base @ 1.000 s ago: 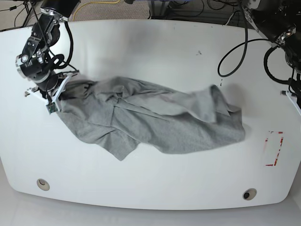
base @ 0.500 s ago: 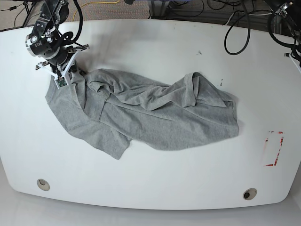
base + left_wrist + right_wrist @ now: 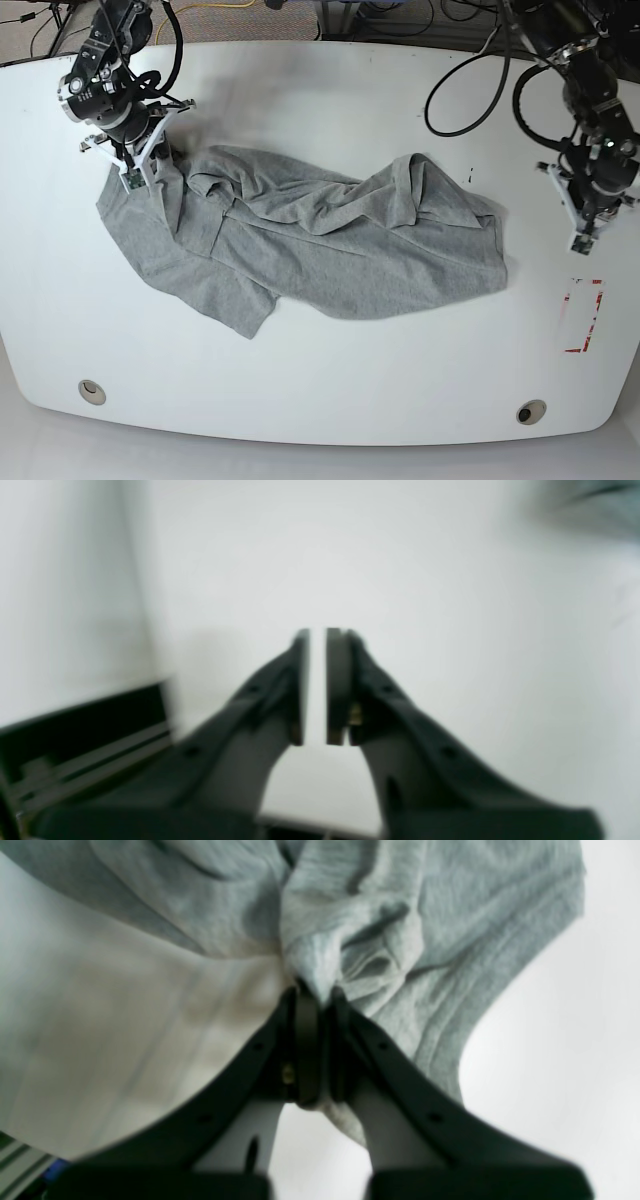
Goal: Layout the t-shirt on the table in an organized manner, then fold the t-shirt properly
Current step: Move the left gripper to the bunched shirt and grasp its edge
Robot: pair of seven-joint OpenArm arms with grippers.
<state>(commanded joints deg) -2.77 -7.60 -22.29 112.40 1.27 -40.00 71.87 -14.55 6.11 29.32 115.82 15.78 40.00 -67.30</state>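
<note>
The heather-grey t-shirt (image 3: 330,245) lies crumpled across the middle of the white table (image 3: 320,90), plain side showing, with folds and one edge flipped over at the right. My right gripper (image 3: 135,180) is at the shirt's far-left corner, shut on a bunched fold of the t-shirt (image 3: 350,955); the right gripper (image 3: 320,992) pinches the cloth between its pads. My left gripper (image 3: 585,243) hovers over bare table to the right of the shirt, apart from it. In the left wrist view, the left gripper (image 3: 318,632) has its pads nearly together with nothing between them.
A red-and-white tape mark (image 3: 583,315) sits near the right edge, just below the left gripper. Two round grommet holes (image 3: 91,391) (image 3: 530,412) lie near the front edge. Black cables (image 3: 470,90) loop over the table's back right.
My right gripper dragged the shirt's corner up and toward the back right, then held still. My left arm swung down into view over the table right of the shirt.
</note>
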